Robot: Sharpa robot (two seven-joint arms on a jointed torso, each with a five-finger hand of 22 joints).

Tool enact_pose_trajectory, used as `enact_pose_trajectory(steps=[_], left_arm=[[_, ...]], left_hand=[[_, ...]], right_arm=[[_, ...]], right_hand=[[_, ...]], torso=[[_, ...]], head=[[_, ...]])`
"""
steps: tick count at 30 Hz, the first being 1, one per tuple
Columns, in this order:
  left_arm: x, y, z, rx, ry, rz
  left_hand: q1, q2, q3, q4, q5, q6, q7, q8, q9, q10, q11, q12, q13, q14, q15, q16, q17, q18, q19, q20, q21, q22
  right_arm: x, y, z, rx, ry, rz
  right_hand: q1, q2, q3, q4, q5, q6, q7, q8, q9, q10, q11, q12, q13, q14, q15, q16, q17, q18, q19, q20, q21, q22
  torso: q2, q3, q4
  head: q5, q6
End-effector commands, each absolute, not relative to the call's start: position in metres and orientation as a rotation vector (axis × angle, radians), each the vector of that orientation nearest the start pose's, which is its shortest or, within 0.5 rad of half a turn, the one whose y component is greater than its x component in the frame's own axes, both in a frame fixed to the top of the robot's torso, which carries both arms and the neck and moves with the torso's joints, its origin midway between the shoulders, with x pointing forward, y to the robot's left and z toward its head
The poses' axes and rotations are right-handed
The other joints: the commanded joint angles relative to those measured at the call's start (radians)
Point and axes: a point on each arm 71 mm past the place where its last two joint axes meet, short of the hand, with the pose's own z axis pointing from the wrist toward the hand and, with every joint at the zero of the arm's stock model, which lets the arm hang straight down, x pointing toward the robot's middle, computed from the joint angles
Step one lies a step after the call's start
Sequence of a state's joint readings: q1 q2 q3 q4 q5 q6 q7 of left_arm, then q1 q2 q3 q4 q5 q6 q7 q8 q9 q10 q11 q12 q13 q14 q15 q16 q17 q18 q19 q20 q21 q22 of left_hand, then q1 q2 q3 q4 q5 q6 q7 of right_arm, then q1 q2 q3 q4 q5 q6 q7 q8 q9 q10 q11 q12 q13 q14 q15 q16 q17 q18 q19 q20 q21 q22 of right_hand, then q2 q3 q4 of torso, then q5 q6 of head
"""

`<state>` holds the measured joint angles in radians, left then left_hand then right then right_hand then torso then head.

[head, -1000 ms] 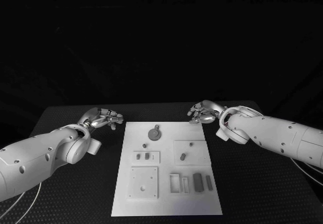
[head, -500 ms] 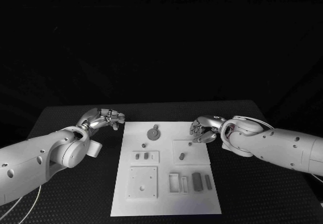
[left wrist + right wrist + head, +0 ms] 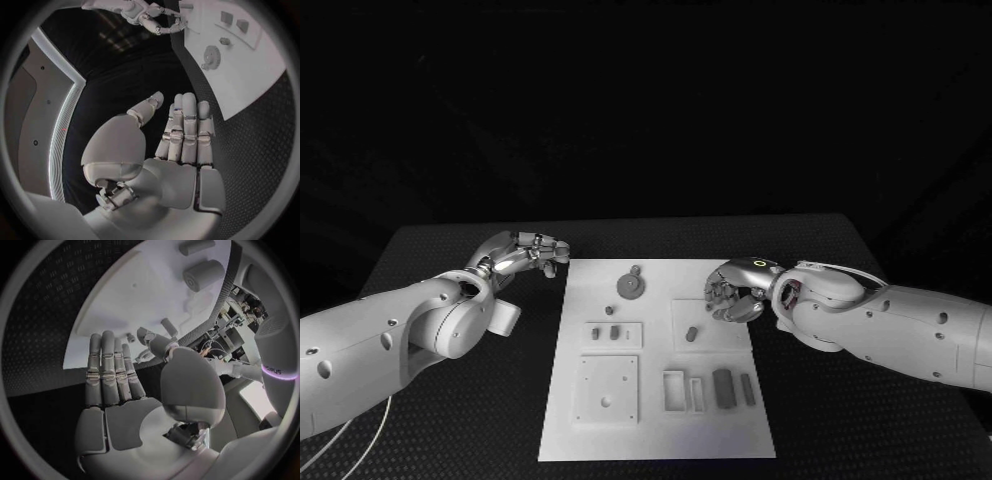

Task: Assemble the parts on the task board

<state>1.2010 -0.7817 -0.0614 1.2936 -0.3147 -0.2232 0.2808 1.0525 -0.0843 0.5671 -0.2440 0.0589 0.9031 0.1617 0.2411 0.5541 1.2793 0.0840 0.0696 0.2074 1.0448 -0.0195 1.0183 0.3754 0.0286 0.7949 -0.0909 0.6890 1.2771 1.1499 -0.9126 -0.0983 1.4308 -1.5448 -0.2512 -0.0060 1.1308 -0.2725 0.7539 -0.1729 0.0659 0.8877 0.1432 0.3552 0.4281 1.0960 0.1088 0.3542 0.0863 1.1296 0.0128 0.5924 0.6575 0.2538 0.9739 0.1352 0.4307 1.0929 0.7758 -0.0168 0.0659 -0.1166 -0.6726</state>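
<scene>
- Nearest the robot, on the close end of the white board, sits a square plate on the left with several holes in it, and beside it a cluster of upright pieces: I count two pale frames and two dark bars, their long axes running along the board's length.
- Across the middle of the board lie two raised squares: the left square carries two short dark pegs, and the right square carries one dark peg, with a second small dark bit near its far edge, just under the right hand.
- Over the board's right edge hangs the right hand, fingers partly curled, holding nothing; the right wrist view shows the same bare fingers side by side above the white surface. The peg lies just nearer the robot than these fingers and inboard of them, so this hand is much the closer one for a pick there.
- Farther up the board rests one round gear with a small piece just beyond it.
- Off the far-left corner, on the black table, the left hand holds nothing, fingers extended together, apart from the board.
</scene>
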Motion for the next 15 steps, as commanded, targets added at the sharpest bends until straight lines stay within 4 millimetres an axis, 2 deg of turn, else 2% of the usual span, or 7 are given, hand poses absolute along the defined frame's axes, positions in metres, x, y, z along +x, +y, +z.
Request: enact_pose_trajectory(steps=[1,15], left_arm=[[0.523,0.239,-0.202,-0.852,1.595,-1.326],[0.523,0.238,-0.202,-0.852,1.600,-1.328]], left_hand=[[-0.010,0.004,-0.009,0.000,-0.003,-0.006,0.000,0.006,0.001,-0.006,0.002,0.005,0.001,0.002,0.000,-0.006,-0.001,-0.015,0.000,-0.027,-0.004,-0.001],[-0.014,0.004,-0.014,0.000,-0.004,-0.010,0.002,0.006,0.000,-0.009,0.002,0.004,0.001,0.003,0.000,-0.010,-0.001,-0.015,0.003,-0.026,-0.007,-0.002]], right_arm=[[0.474,-0.255,-0.238,-0.306,1.783,0.504],[0.473,-0.242,-0.243,-0.351,1.770,0.498]], right_hand=[[0.006,-0.006,0.009,-0.002,0.002,0.012,-0.001,0.006,0.001,0.009,0.001,-0.005,0.002,0.010,0.000,0.005,0.003,0.008,0.006,-0.002,0.006,0.001],[0.030,0.015,0.036,-0.010,-0.009,0.040,-0.007,0.015,0.004,0.031,-0.006,-0.012,0.015,0.024,-0.006,0.008,0.021,0.008,0.020,-0.007,0.018,0.011]], torso=[[0.000,0.0006,0.0002],[0.000,0.0010,0.0005]], head=[[0.001,-0.001],[0.004,-0.005]])
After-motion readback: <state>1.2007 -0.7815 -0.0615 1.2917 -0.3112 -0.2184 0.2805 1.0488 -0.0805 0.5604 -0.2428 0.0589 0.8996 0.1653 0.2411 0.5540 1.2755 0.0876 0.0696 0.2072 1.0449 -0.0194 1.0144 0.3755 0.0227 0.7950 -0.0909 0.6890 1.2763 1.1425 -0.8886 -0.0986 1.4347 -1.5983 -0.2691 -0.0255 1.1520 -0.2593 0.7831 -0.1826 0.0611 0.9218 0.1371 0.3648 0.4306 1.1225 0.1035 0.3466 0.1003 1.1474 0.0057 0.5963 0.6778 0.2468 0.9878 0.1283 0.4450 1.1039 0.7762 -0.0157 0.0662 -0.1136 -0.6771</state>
